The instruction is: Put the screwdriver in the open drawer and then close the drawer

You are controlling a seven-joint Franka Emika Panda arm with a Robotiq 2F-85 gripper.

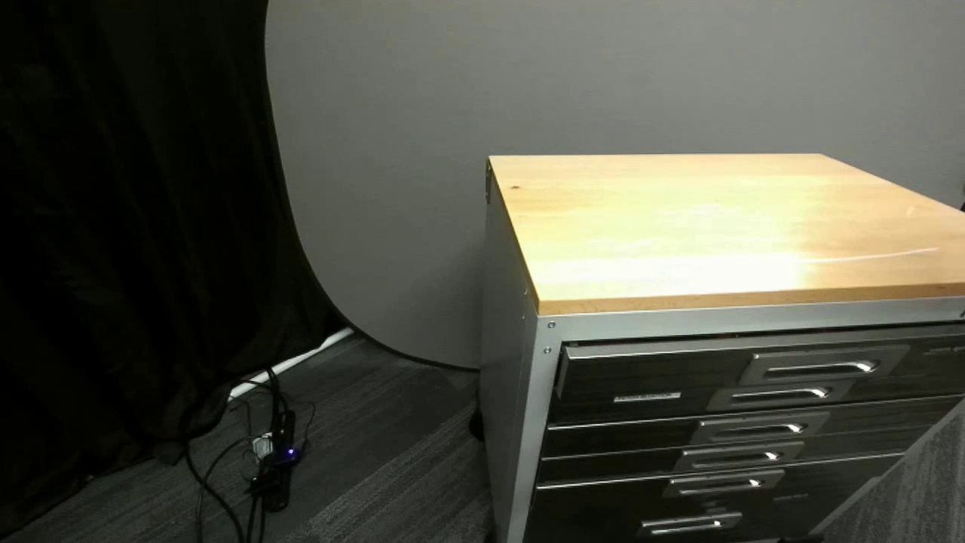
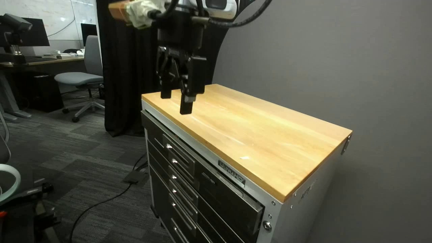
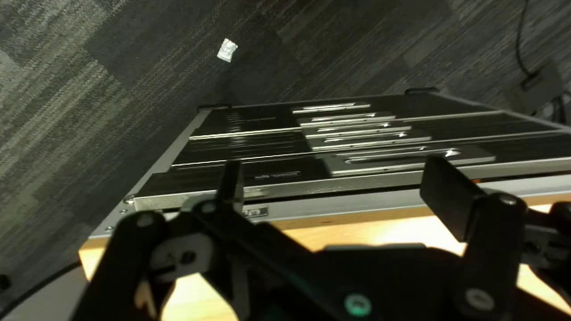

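Note:
The drawer point(image 1: 678, 371), dark grey with a silver bar handle, is the topmost in the cabinet. In both exterior views its front stands slightly out from the cabinet frame, leaving a narrow dark gap along the top. From above, the wrist view shows that same drawer point(image 3: 276, 173) beyond my fingers. My gripper point(image 2: 176, 102) hangs pointing down above the front part of the wooden top. Its jaws are spread wide with nothing between them in the wrist view, where the gripper point(image 3: 329, 178) frames the cabinet's front edge. I see no screwdriver; it is hidden or out of view.
The wooden tabletop point(image 2: 256, 135) has a small pale mark point(image 2: 244, 157) near its front. Similar lower drawers point(image 1: 603, 498) fill the cabinet below. A tiny orange spot point(image 3: 476, 180) shows in the gap above the drawer. Cables point(image 1: 219, 467) and a white scrap point(image 3: 227, 50) lie on the floor.

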